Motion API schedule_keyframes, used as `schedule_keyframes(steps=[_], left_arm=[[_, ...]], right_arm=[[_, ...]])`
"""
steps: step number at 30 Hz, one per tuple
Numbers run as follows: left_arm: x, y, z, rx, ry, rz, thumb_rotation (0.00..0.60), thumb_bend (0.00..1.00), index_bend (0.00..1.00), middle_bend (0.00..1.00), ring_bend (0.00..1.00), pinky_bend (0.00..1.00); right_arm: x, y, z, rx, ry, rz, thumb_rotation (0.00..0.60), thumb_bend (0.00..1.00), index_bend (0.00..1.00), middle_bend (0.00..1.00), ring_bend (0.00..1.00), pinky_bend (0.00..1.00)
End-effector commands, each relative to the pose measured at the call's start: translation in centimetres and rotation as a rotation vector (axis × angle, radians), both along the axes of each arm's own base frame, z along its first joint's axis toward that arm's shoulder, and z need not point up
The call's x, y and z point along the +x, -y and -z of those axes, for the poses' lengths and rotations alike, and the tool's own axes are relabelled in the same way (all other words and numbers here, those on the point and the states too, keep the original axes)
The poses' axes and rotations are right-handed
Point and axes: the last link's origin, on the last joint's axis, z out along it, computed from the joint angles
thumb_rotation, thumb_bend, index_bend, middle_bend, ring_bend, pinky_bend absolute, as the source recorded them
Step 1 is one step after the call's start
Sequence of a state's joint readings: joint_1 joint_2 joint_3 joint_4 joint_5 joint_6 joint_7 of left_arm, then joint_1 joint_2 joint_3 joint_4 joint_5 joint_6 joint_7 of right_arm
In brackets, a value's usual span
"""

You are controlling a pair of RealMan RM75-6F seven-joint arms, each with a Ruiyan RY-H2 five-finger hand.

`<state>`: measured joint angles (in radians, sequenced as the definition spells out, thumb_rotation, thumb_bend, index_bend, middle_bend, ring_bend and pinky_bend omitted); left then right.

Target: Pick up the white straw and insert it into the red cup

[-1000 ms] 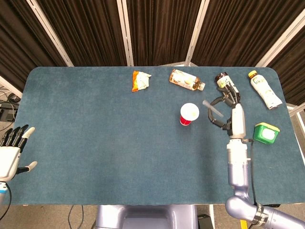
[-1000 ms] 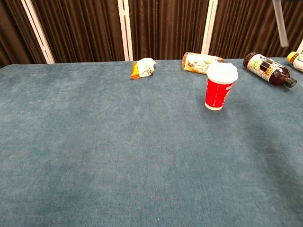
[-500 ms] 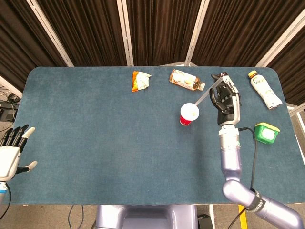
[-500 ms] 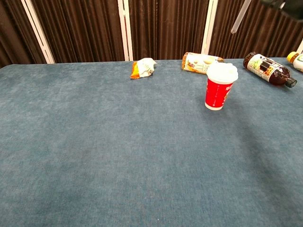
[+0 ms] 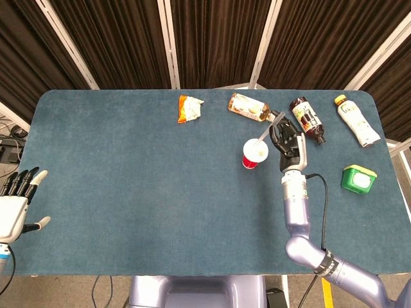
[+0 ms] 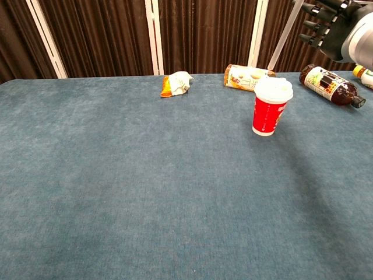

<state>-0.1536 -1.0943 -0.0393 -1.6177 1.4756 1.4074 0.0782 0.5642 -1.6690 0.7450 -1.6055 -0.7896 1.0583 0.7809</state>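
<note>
The red cup [image 5: 252, 156] [image 6: 268, 114] with a white lid stands upright on the blue table, right of centre. My right hand [image 5: 286, 141] [image 6: 333, 26] hovers just to the cup's right and above it, holding the white straw [image 5: 268, 129] [image 6: 285, 39]. The straw slants down and left, its lower tip just over the lid. Whether the tip touches the lid I cannot tell. My left hand [image 5: 14, 206] hangs open off the table's near-left edge, fingers spread, holding nothing.
Along the far edge lie an orange snack bag [image 5: 189, 108], a pale bottle [image 5: 250, 108], a dark bottle [image 5: 307, 119] and a yellow-capped bottle [image 5: 357, 119]. A green container [image 5: 358, 179] sits at the right edge. Dark curtains hang behind the table.
My right hand has carried the straw left and closer to the cup, tilting it so its lower tip now points down at the lid. The left hand has stayed put.
</note>
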Motion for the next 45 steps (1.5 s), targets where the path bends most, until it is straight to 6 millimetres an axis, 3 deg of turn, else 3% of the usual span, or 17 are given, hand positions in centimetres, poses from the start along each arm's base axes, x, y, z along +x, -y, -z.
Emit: schedule_keyframes(steps=[1, 17, 45], left_arm=[[0.0, 0.0, 0.0, 0.0, 0.0, 0.0, 0.6, 0.06, 0.03, 0.0, 0.0, 0.0], [0.0, 0.0, 0.0, 0.001, -0.002, -0.001, 0.6, 0.06, 0.03, 0.0, 0.0, 0.0], [0.0, 0.0, 0.0, 0.002, -0.005, -0.002, 0.6, 0.06, 0.04, 0.0, 0.0, 0.0]], right_arm=[[-0.2, 0.2, -0.1, 0.003, -0.004, 0.002, 0.6, 0.38, 0.63, 0.26, 0.0, 0.0], [-2.7, 0.5, 0.0, 0.027, -0.007, 0.061, 0.6, 0.38, 0.64, 0.26, 0.0, 0.0], [-3.4, 1.0, 0.7, 0.051, -0.018, 0.077, 0.6, 0.38, 0.64, 0.26, 0.0, 0.0]])
